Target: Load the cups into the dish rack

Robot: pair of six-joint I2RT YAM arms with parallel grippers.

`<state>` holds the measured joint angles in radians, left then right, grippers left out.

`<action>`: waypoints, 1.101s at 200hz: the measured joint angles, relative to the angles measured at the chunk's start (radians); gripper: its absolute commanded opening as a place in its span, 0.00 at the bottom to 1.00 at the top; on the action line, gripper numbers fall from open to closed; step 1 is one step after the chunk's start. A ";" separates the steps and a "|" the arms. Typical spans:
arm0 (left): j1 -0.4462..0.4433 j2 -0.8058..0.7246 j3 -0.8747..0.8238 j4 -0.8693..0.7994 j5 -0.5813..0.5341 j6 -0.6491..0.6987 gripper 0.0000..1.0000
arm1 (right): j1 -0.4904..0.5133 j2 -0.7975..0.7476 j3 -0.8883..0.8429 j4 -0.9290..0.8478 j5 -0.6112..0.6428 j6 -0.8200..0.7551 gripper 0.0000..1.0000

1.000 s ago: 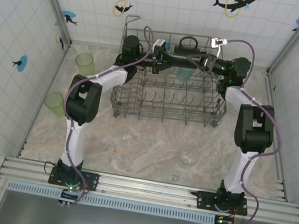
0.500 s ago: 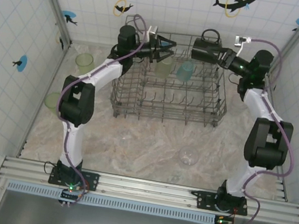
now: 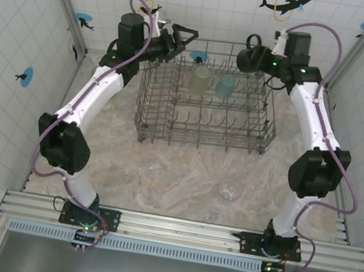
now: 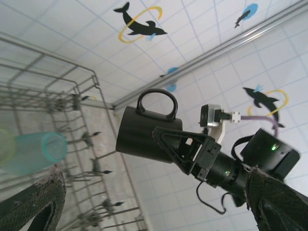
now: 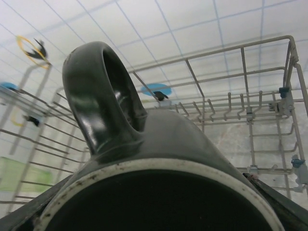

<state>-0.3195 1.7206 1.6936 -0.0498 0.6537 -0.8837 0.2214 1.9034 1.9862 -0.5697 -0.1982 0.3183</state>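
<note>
The grey wire dish rack (image 3: pixel 205 122) stands mid-table. A light green cup (image 3: pixel 199 79) and a teal cup (image 3: pixel 226 86) sit in its far rows; the teal cup (image 4: pixel 36 151) also shows in the left wrist view. My right gripper (image 3: pixel 261 62) is shut on the black mug (image 3: pixel 247 62), holding it on its side, handle up, above the rack's far right rim. The mug (image 5: pixel 159 144) is close up in the right wrist view, over the rack (image 5: pixel 250 113). My left gripper (image 3: pixel 182 38) hangs open and empty above the far left corner, facing the mug (image 4: pixel 144 132).
A clear glass (image 3: pixel 229 189) stands on the marble tabletop in front of the rack, to the right. Tiled walls with dolphin stickers close in the back and both sides. The metal rail (image 3: pixel 180 230) with the arm bases runs along the near edge.
My left gripper let go of the black mug, opened wide and drew back up to the left. My right arm carried the black mug to the right.
</note>
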 measured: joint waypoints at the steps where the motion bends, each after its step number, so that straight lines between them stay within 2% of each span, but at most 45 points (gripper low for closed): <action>1: 0.000 -0.003 -0.002 -0.002 -0.003 0.003 0.97 | 0.003 0.002 0.004 -0.005 0.005 -0.001 0.21; 33: 0.014 -0.153 -0.120 -0.124 -0.131 0.153 0.97 | 0.071 0.070 0.063 -0.132 0.159 -0.043 0.20; 92: 0.024 -0.380 -0.302 -0.275 -0.367 0.343 0.97 | 0.063 0.153 0.093 -0.237 0.361 -0.078 0.19; 141: 0.024 -0.537 -0.471 -0.294 -0.505 0.407 0.98 | 0.049 0.208 0.180 -0.240 0.390 -0.091 0.19; 220: 0.024 -0.563 -0.533 -0.343 -0.614 0.416 0.98 | 0.006 0.286 0.201 -0.216 0.347 -0.091 0.19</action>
<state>-0.2955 1.1572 1.1610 -0.3931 0.0395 -0.4675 0.2272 2.1895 2.1868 -0.7860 0.1490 0.2276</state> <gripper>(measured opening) 0.975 0.827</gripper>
